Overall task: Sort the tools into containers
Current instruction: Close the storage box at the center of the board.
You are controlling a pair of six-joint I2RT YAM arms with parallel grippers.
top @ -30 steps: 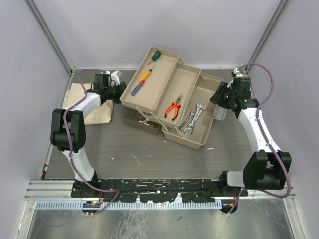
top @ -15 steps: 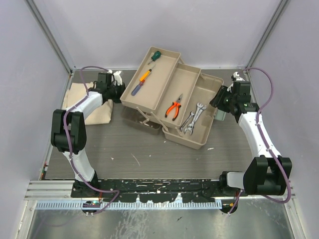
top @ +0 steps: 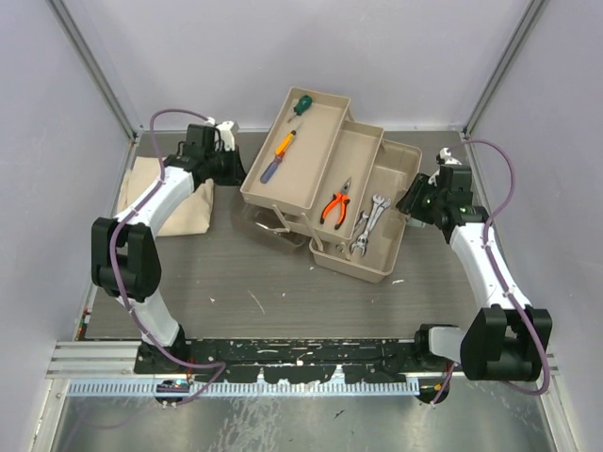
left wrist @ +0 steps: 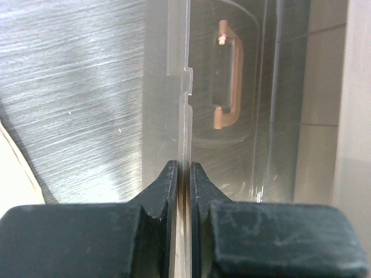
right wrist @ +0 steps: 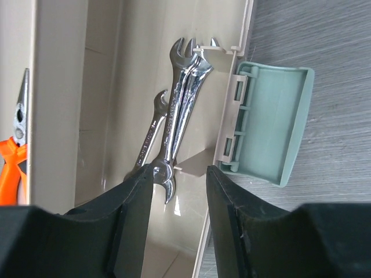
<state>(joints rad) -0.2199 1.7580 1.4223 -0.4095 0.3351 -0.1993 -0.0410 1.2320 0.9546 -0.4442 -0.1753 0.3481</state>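
Your left gripper (left wrist: pixel 182 169) has just closed on the thin edge of the clear lid (left wrist: pixel 200 124), with the handle (left wrist: pixel 231 75) showing through it. The upper trays have swung a little right.

The right gripper (right wrist: pixel 181 174) has shifted a little: half open astride the bottom tray (top: pixel 391 174) wall by the latch (right wrist: pixel 272 121), holding nothing.

- **Tools:** screwdrivers (top: pixel 280 155) are in the top tray (top: pixel 301 160), pliers (top: pixel 332 204) in the middle tray (top: pixel 353 155), wrenches (right wrist: pixel 179 98) in the bottom.
- **Task:** sorting looks done; closing up is probably next.
- **Writing:** no readable text or brand.
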